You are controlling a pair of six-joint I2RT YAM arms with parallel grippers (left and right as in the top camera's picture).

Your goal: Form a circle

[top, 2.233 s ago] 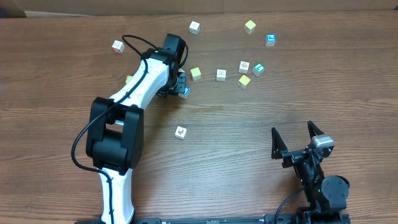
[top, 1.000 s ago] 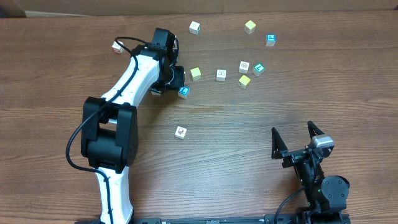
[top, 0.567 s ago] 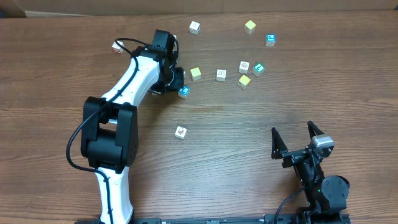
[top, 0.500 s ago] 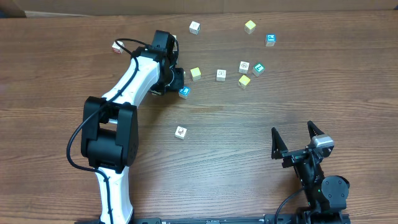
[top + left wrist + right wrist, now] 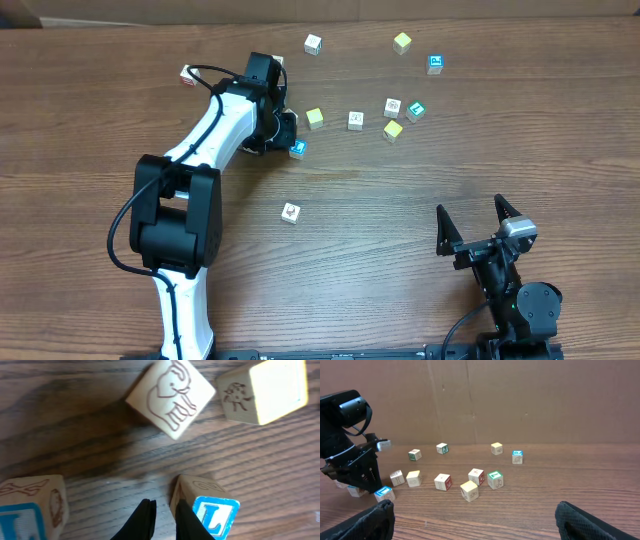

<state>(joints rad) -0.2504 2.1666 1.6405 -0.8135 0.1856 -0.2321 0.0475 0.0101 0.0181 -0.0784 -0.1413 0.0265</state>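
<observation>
Small wooden cubes lie scattered on the table; no closed circle shows. The tightest group sits right of centre: a whitish cube (image 5: 355,120), another whitish cube (image 5: 392,107), a green-faced cube (image 5: 415,110) and a yellow-topped cube (image 5: 393,130). My left gripper (image 5: 288,141) (image 5: 163,521) is shut, tips down at the table, with nothing between its fingers. A blue L cube (image 5: 209,511) (image 5: 297,149) rests against the outer side of its right finger. My right gripper (image 5: 477,222) (image 5: 485,525) hovers open near the front right, far from the cubes.
An elephant cube (image 5: 170,392) and a pale yellow cube (image 5: 265,390) lie just beyond the left fingers; a blue-faced cube (image 5: 30,506) sits at their left. Other cubes: white (image 5: 313,44), yellow (image 5: 402,42), blue (image 5: 435,64), yellow (image 5: 314,118), white (image 5: 290,212), red-marked (image 5: 188,74).
The left arm's forearm swung back and left early on. Over the last second the left gripper edged slightly right beside the blue L cube. The right arm stayed still.
</observation>
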